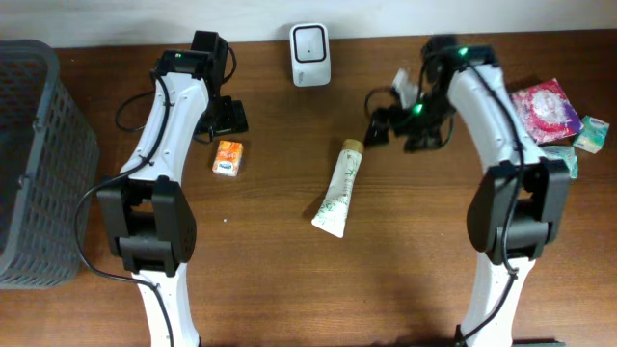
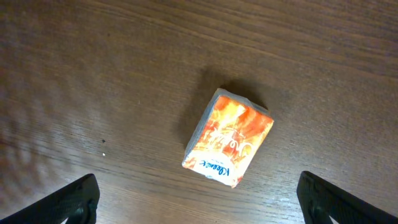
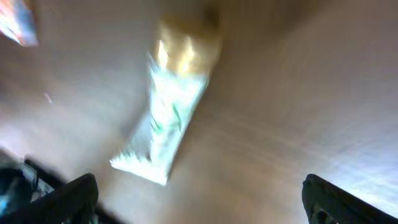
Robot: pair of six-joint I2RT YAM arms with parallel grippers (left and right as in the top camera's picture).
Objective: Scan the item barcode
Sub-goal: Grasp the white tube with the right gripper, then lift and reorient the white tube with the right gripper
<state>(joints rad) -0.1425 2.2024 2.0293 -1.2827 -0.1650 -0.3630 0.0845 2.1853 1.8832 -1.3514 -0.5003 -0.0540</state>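
A small orange tissue pack lies flat on the wooden table, with my left gripper just behind it. In the left wrist view the pack lies loose between and beyond the open fingertips, touching nothing. A white and green tube with a tan cap lies at the table's middle. My right gripper hovers near the cap end. The right wrist view is blurred; the tube lies ahead of the gripper, whose jaws stand wide with nothing between them. A white scanner stands at the back centre.
A grey mesh basket fills the left edge. Several packets lie at the right edge, among them a pink one and a teal one.
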